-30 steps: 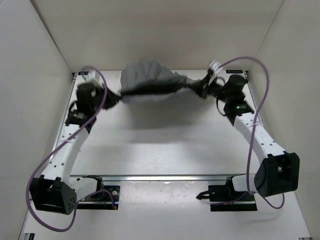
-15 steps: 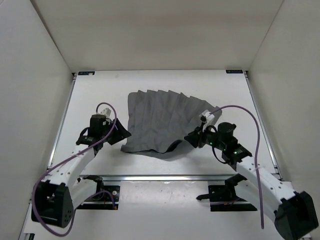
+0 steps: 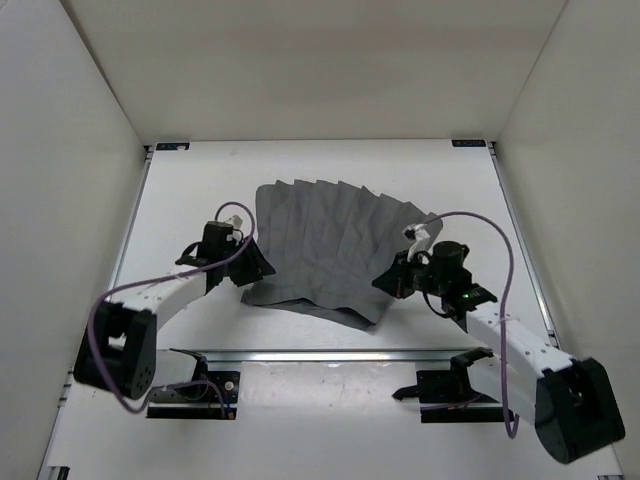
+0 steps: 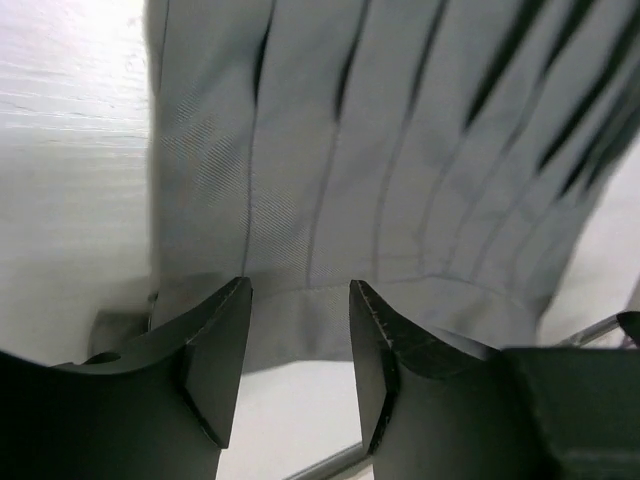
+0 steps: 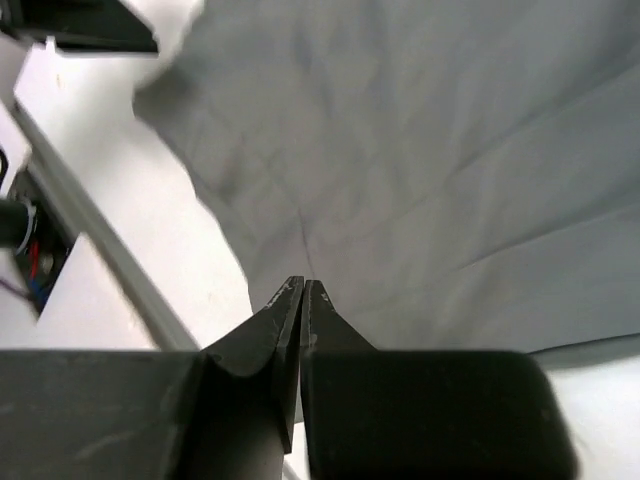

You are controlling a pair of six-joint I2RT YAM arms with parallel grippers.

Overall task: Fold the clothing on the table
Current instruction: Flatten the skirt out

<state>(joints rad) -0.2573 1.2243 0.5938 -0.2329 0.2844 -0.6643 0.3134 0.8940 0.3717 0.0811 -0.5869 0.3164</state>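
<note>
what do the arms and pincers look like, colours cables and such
Both arms are alike: the left arm and right arm have white links with chunky black joint housings, and a thin purple cable loops along each. The left pincer and right pincer each have two black wedge-shaped fingers.

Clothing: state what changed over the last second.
The clothing, held bunched in the air at the far end by both grippers, was carried nearer and laid flat, pleats fanned out. Both let go: the left gripper now stands open at its near left edge, and the right gripper is shut by its near right corner. The table is unchanged.
</note>
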